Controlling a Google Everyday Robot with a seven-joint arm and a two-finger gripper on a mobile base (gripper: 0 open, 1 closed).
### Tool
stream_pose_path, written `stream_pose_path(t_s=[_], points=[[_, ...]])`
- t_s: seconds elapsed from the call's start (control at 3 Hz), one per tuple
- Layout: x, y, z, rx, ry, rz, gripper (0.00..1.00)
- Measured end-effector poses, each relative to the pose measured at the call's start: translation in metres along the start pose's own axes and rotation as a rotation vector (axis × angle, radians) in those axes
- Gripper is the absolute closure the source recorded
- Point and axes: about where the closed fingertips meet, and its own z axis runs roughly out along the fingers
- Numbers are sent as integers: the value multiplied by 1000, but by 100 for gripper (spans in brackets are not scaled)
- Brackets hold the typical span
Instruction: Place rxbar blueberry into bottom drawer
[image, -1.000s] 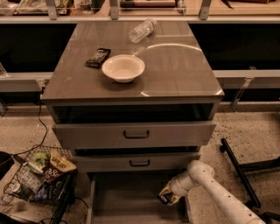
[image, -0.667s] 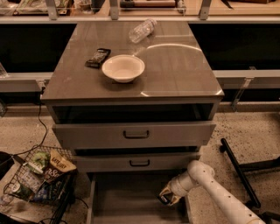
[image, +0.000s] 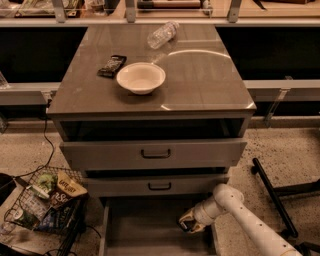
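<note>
Reaching in from 4 o'clock with the white arm (image: 245, 225) and hanging the gripper (image: 190, 223) low over the right half of the pulled-out bottom drawer (image: 142, 235). Releasing the rxbar blueberry (image: 185, 226) from between the fingers, with only a dark sliver of wrapper showing at the gripper's 8 o'clock edge. Letting go of that bar inside the drawer's outline, near its right wall.

Seeing, up at 12 o'clock on the cabinet top (image: 205, 80), a white bowl (image: 141, 77), a dark wrapped bar (image: 111, 65) just beside it at 10 o'clock, and a clear bottle (image: 162, 34) lying on its side at 1 o'clock. Spotting a wire basket (image: 42, 205) of snack packs at 9 o'clock from the drawer.
</note>
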Motion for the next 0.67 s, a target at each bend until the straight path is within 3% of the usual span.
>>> stream_pose_path(t_s=[0.33,0.67], points=[[1,-1,3,1,4,0,12],[2,-1,6,2,8,-1,0]])
